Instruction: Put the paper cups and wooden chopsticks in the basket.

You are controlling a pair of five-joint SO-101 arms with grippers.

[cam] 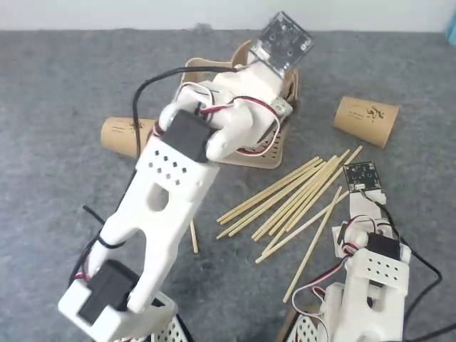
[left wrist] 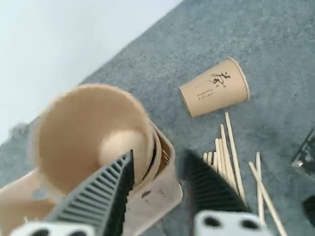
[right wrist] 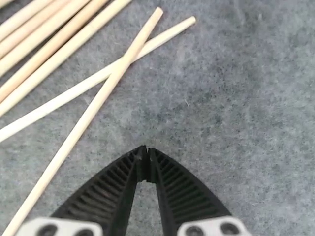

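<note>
Left end effector (left wrist: pixel 160 158) open above basket (left wrist: pixel 158 199); paper cup (left wrist: pixel 88 128) inside, just beside.

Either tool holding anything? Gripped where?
Nothing held. Left tool open above the paper cup in the basket; right tool shut, empty.

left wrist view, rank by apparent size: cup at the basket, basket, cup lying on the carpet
1. cup at the basket, nearest the camera
2. basket, mostly hidden, so unsure
3. lying cup, farther off

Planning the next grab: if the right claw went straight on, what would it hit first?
Likely the mat just ahead of the right claw; chopsticks lie beyond, but depth is unclear.
</note>
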